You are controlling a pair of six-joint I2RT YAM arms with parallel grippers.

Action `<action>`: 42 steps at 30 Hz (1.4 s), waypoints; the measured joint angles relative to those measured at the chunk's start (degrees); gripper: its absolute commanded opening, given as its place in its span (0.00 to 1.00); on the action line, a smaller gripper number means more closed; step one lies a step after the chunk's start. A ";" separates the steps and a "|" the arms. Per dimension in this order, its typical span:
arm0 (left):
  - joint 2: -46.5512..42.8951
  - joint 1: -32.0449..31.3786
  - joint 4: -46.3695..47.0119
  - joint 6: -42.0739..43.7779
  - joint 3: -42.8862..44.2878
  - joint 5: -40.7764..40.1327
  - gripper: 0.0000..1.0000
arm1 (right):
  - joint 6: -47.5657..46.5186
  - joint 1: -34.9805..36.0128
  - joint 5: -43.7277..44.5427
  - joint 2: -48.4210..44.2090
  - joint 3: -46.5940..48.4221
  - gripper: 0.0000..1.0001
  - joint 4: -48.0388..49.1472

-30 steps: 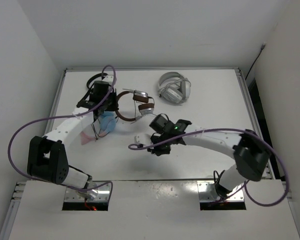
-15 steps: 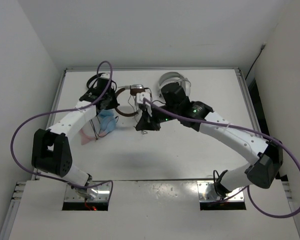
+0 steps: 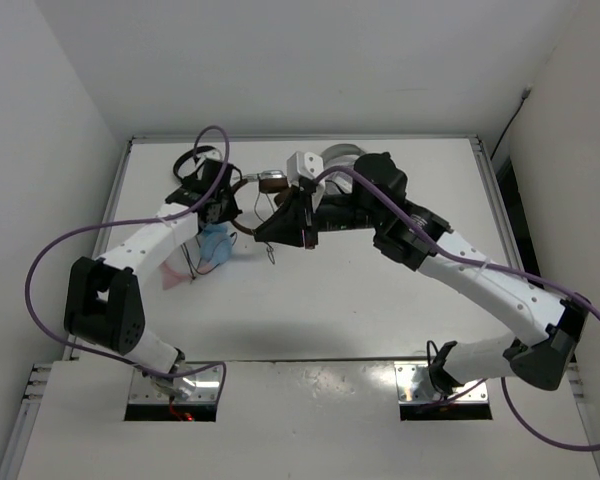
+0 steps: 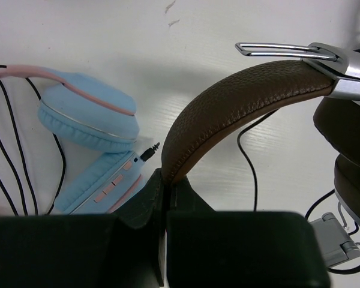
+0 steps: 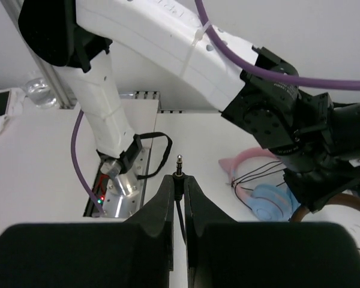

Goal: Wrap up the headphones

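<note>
Four pairs of headphones are being counted on the white counter [image 3: 380,310], and two arms are being reached over it. The headphones [image 4: 240,96] of the task are lying at the far side, a little left of the middle. Their headband is covered in dark brown grained material, the yokes are of bright silver metal, the pads are dark brown, and one thin black cable [image 4: 247,157] is running from them. The headband is being gripped by the left pincer [image 4: 165,180], with the jaws pressed tight on the band. The cable is being pinched by the right pincer [image 5: 179,183], fully closed just under the metal plug [image 5: 179,161], which is sticking out beyond the fingertips. A light blue and pink pair [image 4: 87,120] is lying just beside the left pincer, on its near side. A white and grey pair [image 3: 342,154] is being partly hidden behind the right arm at the far edge. A black pair [image 3: 187,160] is lying at the far left.
</note>
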 measured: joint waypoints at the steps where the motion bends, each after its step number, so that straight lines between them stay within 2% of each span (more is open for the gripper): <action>1: 0.00 -0.59 -0.17 0.02 0.00 -0.83 0.00 | 0.44 -0.07 0.13 0.02 0.00 0.00 0.35; 9: -1.27 -4.90 -1.16 0.09 -0.98 -5.64 0.00 | 4.24 -1.77 1.01 0.37 0.02 0.00 4.85; 22: -5.07 -6.78 -1.29 2.23 -5.03 -10.88 0.00 | 8.09 -9.18 1.95 0.66 0.31 0.00 8.52; 27: -5.07 -7.56 -1.68 3.04 -5.55 -11.17 0.00 | 9.53 -9.29 2.01 0.66 0.57 0.00 10.23; 33: -5.73 -8.46 0.44 7.58 -7.54 -10.12 0.00 | 10.21 -9.33 1.99 0.66 1.44 0.00 10.19; 42: -7.10 -8.96 5.40 16.65 -14.78 -9.07 0.00 | 12.59 -10.64 1.95 0.66 9.38 0.00 11.32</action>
